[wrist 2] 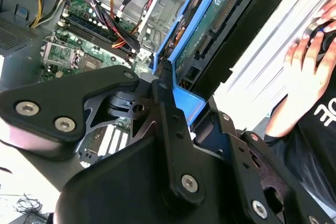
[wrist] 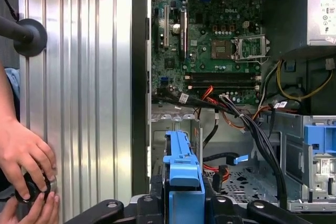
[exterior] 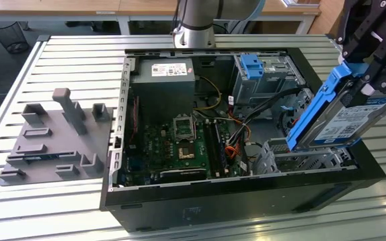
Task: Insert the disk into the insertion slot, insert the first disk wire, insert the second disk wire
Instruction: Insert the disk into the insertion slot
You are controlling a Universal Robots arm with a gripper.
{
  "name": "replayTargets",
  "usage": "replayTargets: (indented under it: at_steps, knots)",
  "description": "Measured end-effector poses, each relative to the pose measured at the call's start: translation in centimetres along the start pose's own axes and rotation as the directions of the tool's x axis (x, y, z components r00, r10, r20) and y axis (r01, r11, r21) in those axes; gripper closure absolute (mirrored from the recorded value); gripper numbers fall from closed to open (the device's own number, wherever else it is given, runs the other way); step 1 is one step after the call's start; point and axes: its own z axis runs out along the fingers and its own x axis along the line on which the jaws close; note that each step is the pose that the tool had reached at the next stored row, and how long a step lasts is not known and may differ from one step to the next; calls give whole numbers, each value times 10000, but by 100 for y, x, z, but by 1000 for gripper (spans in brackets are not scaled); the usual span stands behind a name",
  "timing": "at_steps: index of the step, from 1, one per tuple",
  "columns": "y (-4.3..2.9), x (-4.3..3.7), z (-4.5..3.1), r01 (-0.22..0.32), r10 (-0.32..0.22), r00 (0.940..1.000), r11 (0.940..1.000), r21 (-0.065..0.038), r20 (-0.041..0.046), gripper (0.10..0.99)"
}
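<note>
I have the end effector (exterior: 366,83) clamped on the upper end of the disk (exterior: 346,120), a flat rectangular silver drive with a white label in a bright blue plastic carrier. In the first wrist view, the carrier's blue edge (wrist: 184,179) sits squeezed between the black fingers.

The disk hangs over one corner of the open black computer case (exterior: 233,211). It is above the insertion slot (exterior: 305,159), the low silver-grey perforated metal cage inside that corner. Its lower end is just at the cage's top, but I cannot tell whether they touch.

The case lies on its side on a slatted aluminium desk (exterior: 79,60). A grey moulded fixture plate (exterior: 52,143) rests on the desk beside the case's far side wall. Past the case stand wooden tabletops and a black wire waste basket (exterior: 8,32) on the floor. Outside the case wall nearest the slot, a person's hand (wrist: 26,153) rests on the desk over a small round black object.

The disk's long axis runs steeply. Its low end is toward the slot and its high end leans outward over the case wall. The label faces the exterior camera.
</note>
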Motion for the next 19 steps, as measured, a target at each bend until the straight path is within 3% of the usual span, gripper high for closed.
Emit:
replayTargets:
  at_steps: [8,19]
  knots:
    - [56,-45,81,0,0,10000,10000,42,1,722]
    - [64,-136,198,1,-1,10000,10000,52,2,722]
